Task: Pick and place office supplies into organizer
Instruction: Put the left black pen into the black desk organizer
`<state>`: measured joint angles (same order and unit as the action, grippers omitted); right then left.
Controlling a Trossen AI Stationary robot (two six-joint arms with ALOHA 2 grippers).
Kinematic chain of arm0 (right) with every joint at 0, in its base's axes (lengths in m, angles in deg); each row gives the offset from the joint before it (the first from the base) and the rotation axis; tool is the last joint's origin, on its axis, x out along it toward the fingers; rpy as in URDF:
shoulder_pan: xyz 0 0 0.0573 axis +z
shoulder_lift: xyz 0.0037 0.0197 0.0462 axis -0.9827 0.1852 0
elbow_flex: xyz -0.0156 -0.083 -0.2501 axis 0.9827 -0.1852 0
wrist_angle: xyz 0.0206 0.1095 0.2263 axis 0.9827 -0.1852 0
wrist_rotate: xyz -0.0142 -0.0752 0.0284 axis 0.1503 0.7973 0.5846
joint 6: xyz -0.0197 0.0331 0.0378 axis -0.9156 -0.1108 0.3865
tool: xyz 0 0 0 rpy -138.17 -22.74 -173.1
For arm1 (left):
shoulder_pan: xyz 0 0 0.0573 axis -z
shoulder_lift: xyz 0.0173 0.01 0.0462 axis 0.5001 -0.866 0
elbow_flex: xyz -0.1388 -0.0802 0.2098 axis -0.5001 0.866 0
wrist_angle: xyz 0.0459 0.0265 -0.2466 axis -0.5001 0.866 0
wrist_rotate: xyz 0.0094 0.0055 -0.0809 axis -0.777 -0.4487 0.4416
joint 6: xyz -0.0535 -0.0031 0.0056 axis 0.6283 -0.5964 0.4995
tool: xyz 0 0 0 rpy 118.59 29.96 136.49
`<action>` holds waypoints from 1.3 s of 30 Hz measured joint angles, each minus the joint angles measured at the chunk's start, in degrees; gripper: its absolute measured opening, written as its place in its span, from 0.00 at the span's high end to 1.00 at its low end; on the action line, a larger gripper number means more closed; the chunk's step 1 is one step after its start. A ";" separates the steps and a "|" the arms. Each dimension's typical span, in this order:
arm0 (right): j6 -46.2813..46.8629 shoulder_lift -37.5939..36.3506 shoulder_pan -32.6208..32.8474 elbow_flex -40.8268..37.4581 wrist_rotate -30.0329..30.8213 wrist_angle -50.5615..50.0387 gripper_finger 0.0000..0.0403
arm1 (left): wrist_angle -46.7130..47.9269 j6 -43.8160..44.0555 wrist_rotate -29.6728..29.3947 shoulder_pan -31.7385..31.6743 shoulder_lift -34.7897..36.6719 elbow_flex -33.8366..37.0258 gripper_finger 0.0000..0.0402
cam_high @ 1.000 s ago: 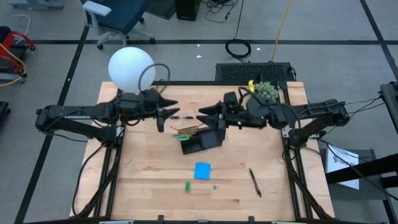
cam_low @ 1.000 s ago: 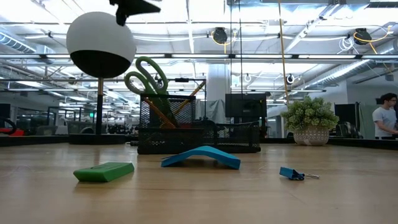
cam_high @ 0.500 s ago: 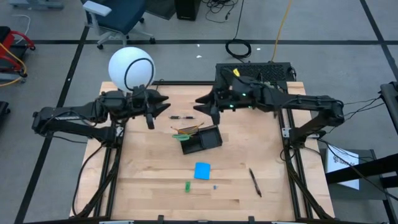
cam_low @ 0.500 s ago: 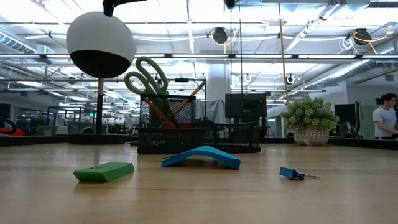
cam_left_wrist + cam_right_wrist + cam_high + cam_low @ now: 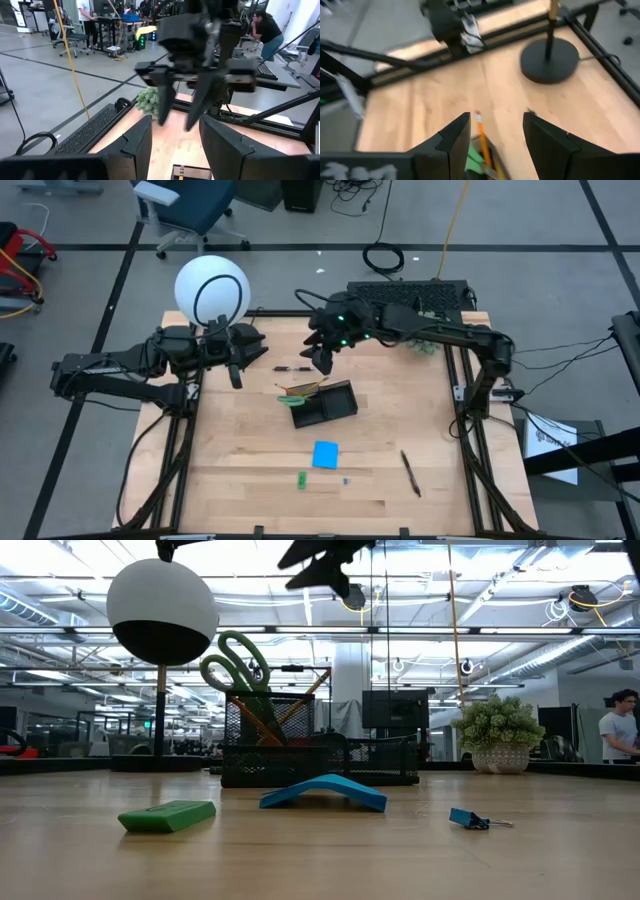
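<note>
The black mesh organizer [image 5: 325, 402] stands mid-table. It holds green-handled scissors [image 5: 235, 665] and orange pencils [image 5: 481, 130], which stick up out of it. On the table lie a black pen [image 5: 292, 368], a bent blue note pad [image 5: 325, 454], a green piece [image 5: 301, 478] and a second black pen [image 5: 409, 472]. My right gripper [image 5: 318, 356] hangs open above the table just beyond the organizer's far left corner. My left gripper [image 5: 255, 361] is open too, raised, left of the first pen and facing the right gripper [image 5: 180, 107].
A lamp with a white globe [image 5: 211, 290] and a round black base [image 5: 550, 60] stands at the far left corner. A fuzzy green plant [image 5: 498, 730] sits at the far right. A small blue binder clip [image 5: 470, 819] lies beside the green piece. A person [image 5: 620, 725] shows in the room behind.
My right arm has swung from beside the organizer's right toward the far edge and leftward, stretching out, and its gripper has tipped downward beyond the organizer. My left gripper has drawn back a little toward the table's left. Nothing on the table has moved.
</note>
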<state>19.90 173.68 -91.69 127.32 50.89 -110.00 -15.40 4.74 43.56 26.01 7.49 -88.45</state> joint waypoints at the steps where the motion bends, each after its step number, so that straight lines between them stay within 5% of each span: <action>1: -1.38 1.51 -0.33 2.11 0.01 -2.70 0.58 | 0.13 0.39 0.13 -0.01 0.10 0.00 0.60; 12: -9.62 12.81 -2.72 13.44 0.67 -18.05 0.57 | -0.29 0.43 -0.99 -0.03 0.28 0.00 0.60; 18: -11.78 15.30 -3.74 13.50 3.97 -20.29 0.57 | -0.29 0.42 -0.99 -0.05 0.28 0.00 0.60; 26: -10.61 18.79 -5.74 13.71 1.14 -22.19 0.57 | -0.31 -1.58 -2.51 -0.04 0.26 0.00 0.60; 39: -10.91 29.08 -5.95 28.25 -0.31 -24.75 0.58 | -0.40 -4.07 -4.28 -0.05 0.24 0.00 0.60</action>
<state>9.00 202.76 -97.64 155.57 50.58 -134.75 -15.80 0.67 39.29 25.95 7.73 -88.45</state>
